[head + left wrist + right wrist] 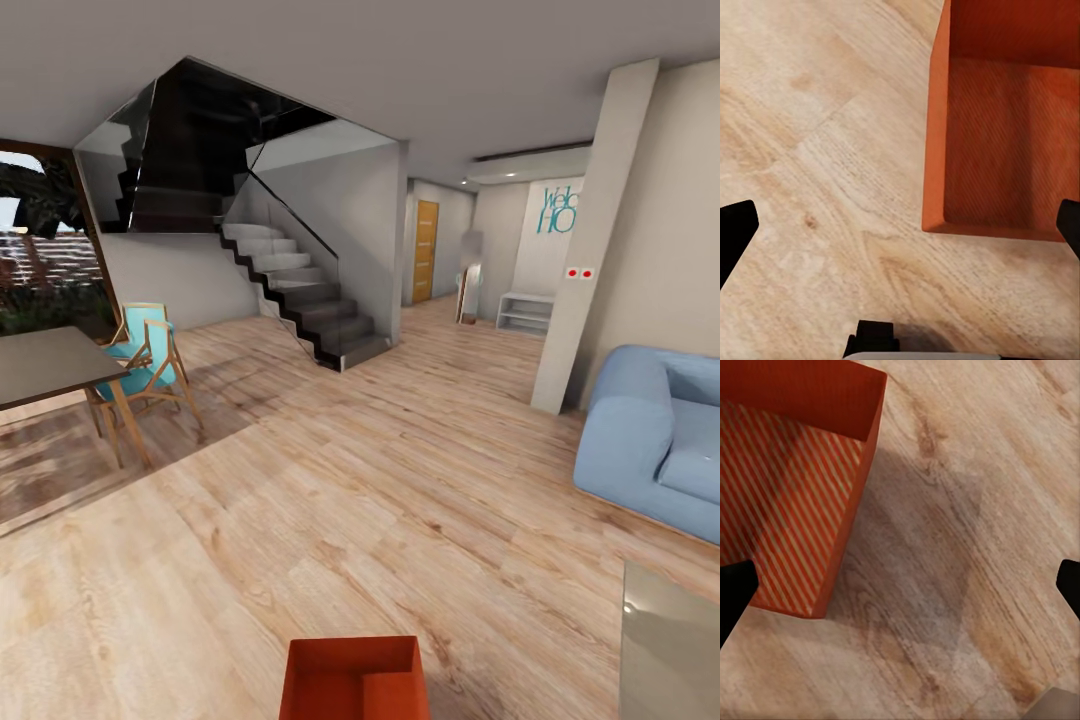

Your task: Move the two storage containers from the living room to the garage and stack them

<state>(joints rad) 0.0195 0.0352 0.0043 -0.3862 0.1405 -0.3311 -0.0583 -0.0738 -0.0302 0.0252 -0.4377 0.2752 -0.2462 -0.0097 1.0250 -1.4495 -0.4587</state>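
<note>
I am in the living room. One orange-red storage container [350,680] sits on the light wood planks just in front of me, its open top facing up. Through the left wrist view the same kind of container [1005,135] lies beside my left gripper [902,229], whose dark fingertips [735,236] stand wide apart with nothing between them. My right gripper [902,589] is open too, above bare planks next to a container [787,510]. I cannot tell whether the wrist views show one bin or two. The garage is out of view.
A blue sofa [650,440] and a glossy grey low table [670,650] stand at the right. A dining table [40,365] and teal chair [145,360] are at the left. Ahead rise a dark staircase [300,300] and a pillar [590,240], with a hallway to a wooden door [426,250].
</note>
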